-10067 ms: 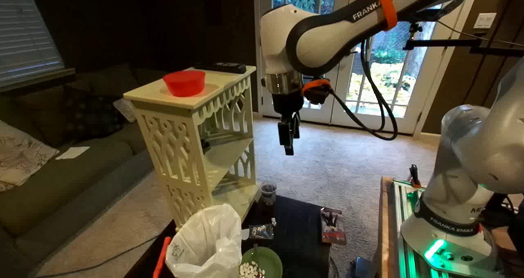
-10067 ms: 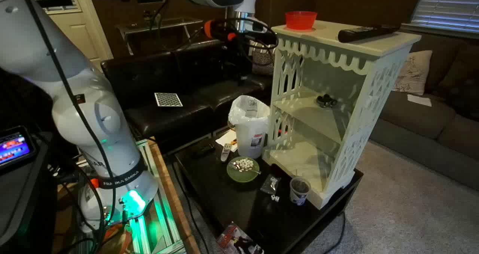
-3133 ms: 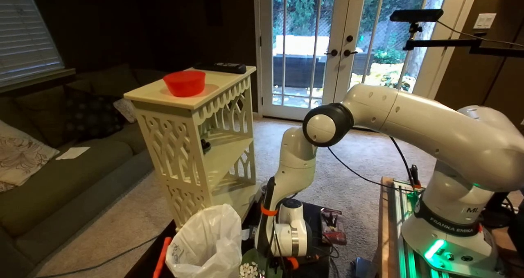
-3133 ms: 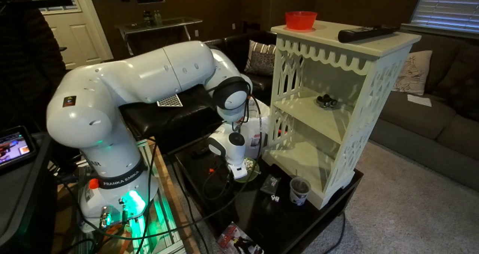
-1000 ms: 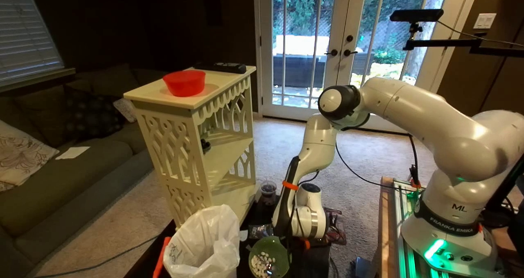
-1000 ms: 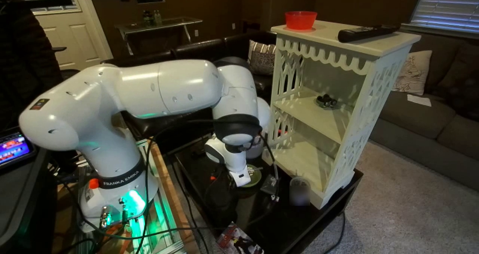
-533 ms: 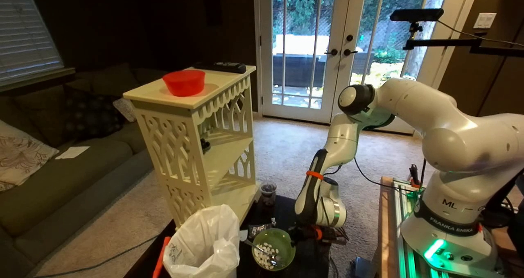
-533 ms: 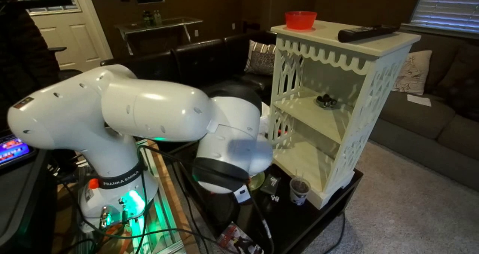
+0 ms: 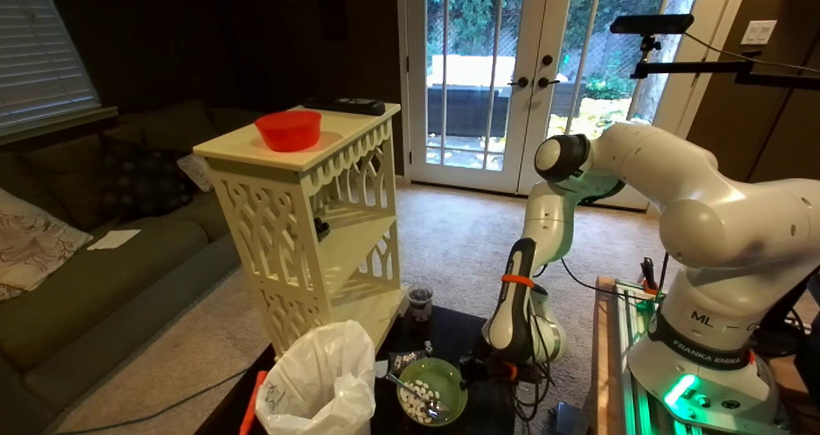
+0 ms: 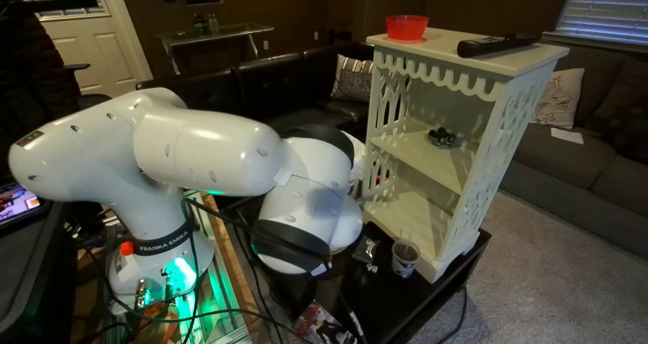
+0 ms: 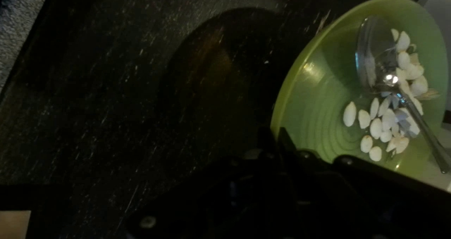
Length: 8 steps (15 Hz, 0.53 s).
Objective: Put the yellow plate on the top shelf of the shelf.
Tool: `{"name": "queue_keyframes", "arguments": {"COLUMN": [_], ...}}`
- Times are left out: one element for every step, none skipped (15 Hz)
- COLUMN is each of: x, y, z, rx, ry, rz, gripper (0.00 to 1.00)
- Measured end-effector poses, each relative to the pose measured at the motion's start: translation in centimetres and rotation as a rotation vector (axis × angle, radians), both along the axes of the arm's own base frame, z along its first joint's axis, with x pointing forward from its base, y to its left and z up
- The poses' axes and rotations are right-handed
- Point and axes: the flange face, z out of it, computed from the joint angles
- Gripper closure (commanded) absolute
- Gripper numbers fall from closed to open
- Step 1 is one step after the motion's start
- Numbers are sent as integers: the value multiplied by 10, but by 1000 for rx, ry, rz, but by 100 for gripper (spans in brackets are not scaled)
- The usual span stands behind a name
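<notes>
shelf (image 10: 430, 156): one, three boards. i take the top board (image 10: 441, 41) as the target; the transfer to it is not yet done. table (image 10: 379, 303): one, dark, under the shelf. white bag (image 9: 307, 390): one, upright beside the shelf.

plate (image 11: 319, 121): one, yellow-green, at the table, near the white bag. i cannot tell whether its base clears the surface. i expect it to handle light, stiff and smooth, probably plastic, so slippery rather than fragile. the rim is, in my judgement, the correct hold. the weight inside sits opposite the hold, so the plate may dip or turn; i must lift slowly and keep it level.

pincer (image 11: 276, 137): one, clamped on the rim of the plate, one finger inside and one finger outside, as i read the wrist view.

red bowl (image 9: 289, 132): one, on the top board. cup (image 10: 405, 259): one, on the table near the shelf. remote control (image 10: 496, 44): one, on the top board, apart from the red bowl. spoon (image 11: 390, 80): one, lying in the plate. white seeds (image 11: 376, 128): many, overlapping in the plate; i cannot give an exact count.
</notes>
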Motion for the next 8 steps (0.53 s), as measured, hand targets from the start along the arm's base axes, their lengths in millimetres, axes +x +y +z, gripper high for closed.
{"name": "queue_keyframes", "arguments": {"x": [-2, -3, -4, -6, -8, -9, -10, -9], "y": [4, 7, 10, 14, 17, 21, 24, 29], "z": [4, 8, 13, 19, 26, 34, 43, 54], "rx": [5, 10, 14, 18, 21, 21, 19, 19], "ry": [-3, -5, -4, 0, 7, 17, 23, 24], "rz": [-18, -32, -47, -63, -78, -94, -106, -117], "gripper": [99, 99, 99, 99, 99, 99, 99, 99]}}
